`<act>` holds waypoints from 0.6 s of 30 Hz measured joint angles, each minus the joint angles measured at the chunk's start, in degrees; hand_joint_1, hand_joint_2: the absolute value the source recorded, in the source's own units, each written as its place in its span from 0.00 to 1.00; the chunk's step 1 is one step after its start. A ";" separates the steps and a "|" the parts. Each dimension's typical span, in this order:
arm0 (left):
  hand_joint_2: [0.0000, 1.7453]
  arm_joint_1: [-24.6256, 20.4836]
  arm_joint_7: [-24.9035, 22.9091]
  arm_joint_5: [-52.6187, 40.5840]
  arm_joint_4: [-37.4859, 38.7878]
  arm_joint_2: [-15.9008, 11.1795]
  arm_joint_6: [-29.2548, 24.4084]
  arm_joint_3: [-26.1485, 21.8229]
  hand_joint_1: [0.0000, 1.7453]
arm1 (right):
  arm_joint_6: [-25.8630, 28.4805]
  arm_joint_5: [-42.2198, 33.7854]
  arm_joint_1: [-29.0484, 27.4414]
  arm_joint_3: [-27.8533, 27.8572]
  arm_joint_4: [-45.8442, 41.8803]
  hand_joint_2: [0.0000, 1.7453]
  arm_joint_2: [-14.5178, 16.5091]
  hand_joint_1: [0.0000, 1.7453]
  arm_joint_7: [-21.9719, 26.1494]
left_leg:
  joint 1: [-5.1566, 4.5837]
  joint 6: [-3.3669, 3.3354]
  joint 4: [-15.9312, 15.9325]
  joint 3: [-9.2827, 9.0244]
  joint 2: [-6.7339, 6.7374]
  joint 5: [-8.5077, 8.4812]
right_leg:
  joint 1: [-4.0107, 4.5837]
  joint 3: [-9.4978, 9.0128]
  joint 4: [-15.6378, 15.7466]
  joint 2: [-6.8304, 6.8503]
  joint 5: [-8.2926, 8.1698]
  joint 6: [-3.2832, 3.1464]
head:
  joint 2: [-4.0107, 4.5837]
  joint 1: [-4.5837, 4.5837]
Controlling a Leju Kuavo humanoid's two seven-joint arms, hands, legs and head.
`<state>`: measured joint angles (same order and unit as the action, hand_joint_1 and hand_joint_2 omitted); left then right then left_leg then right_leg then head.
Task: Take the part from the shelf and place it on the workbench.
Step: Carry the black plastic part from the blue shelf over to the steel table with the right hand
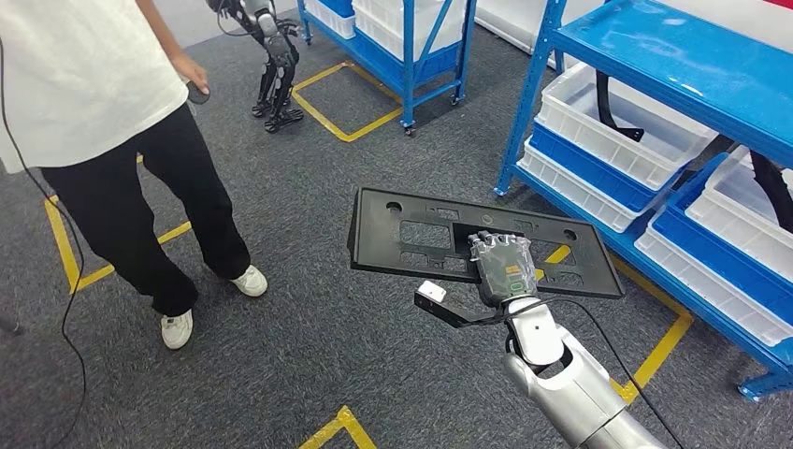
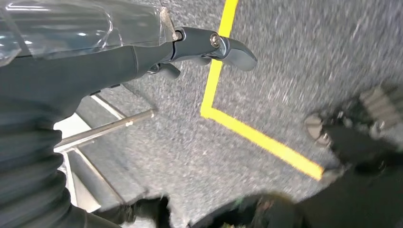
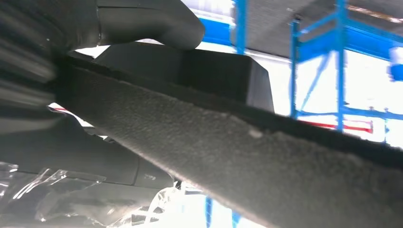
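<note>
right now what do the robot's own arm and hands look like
The right arm is silver, rounded metal segments with a black cable alongside. Its right hand is dark grey under clear plastic wrap, with a small green label on the back. The left hand has a ribbed grey cover and grey fingers.

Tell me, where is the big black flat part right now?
In the head view the black part is held up over the grey carpet by the right hand, just left of the blue shelf.

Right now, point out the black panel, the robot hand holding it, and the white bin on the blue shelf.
black panel (image 1: 411, 229): head view, flat top face left of the grip.
right robot hand (image 1: 502, 265): head view, back of the hand.
white bin (image 1: 628, 126): head view, inside wall.
</note>
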<state>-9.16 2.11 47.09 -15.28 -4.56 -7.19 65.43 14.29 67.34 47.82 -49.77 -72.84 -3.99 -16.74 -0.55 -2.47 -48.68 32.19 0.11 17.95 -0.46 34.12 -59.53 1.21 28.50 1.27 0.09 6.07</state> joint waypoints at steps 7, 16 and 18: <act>1.00 -1.00 -0.13 -1.37 0.00 0.13 -0.05 -0.37 0.00 | 0.14 0.03 -0.42 0.05 -0.36 1.00 -0.40 1.00 -0.02 | 0.55 0.12 -0.25 -0.58 -4.90 0.26 | -0.58 0.55 1.45 -4.23 -5.25 0.67 | -0.01 0.01; 1.00 -0.76 -0.59 -1.61 0.00 0.48 0.21 -0.67 0.00 | -0.23 0.59 0.90 0.42 -1.17 1.00 -0.30 1.00 -0.06 | 0.48 2.43 -13.47 7.13 -1.89 6.13 | -1.03 -2.68 8.65 -1.64 -6.80 -0.86 | -0.01 0.07; 1.00 -0.79 -0.56 -1.98 0.00 0.56 0.40 -0.67 0.00 | -0.38 0.68 0.93 0.42 -1.24 1.00 -0.31 1.00 -0.08 | 0.69 2.67 -20.45 10.77 -1.17 8.10 | -0.92 -2.76 8.66 -0.22 -6.61 -1.04 | 0.00 0.07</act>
<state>-9.95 1.55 45.11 -15.28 -3.99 -6.78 64.76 13.91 68.02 48.75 -49.35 -74.08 -4.30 -16.82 0.15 0.20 -69.13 42.96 -1.06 26.04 -1.38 31.37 -50.87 0.99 21.89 0.22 0.09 6.14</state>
